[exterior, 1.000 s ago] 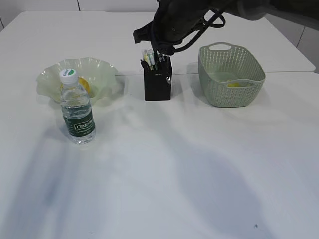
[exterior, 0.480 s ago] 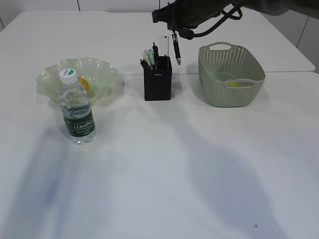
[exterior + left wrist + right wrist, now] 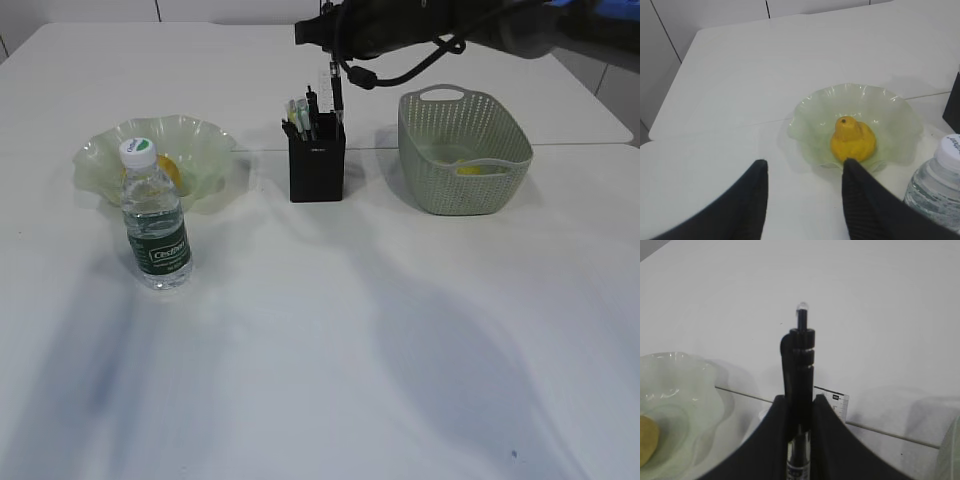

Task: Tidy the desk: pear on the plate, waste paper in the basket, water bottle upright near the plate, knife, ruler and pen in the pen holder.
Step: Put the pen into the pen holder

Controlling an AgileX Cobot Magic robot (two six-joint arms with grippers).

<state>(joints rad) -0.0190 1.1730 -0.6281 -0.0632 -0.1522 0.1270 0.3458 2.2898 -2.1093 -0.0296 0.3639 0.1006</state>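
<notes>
White bench (image 3: 330, 340) everywhere; our right fingers (image 3: 799, 412) squeeze a pen (image 3: 799, 365) above the pen holder (image 3: 317, 168), left fingers (image 3: 802, 192) apart

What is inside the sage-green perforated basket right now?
Through the sage-green perforated basket's open top, a small yellowish scrap shows near its front wall. Whether it is the waste paper is unclear; the near wall hides the floor below.

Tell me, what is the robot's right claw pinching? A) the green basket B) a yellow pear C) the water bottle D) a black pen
D: in the right wrist view the right gripper is closed around a black pen standing upright between its fingers, while the pear sits on the plate.
</notes>
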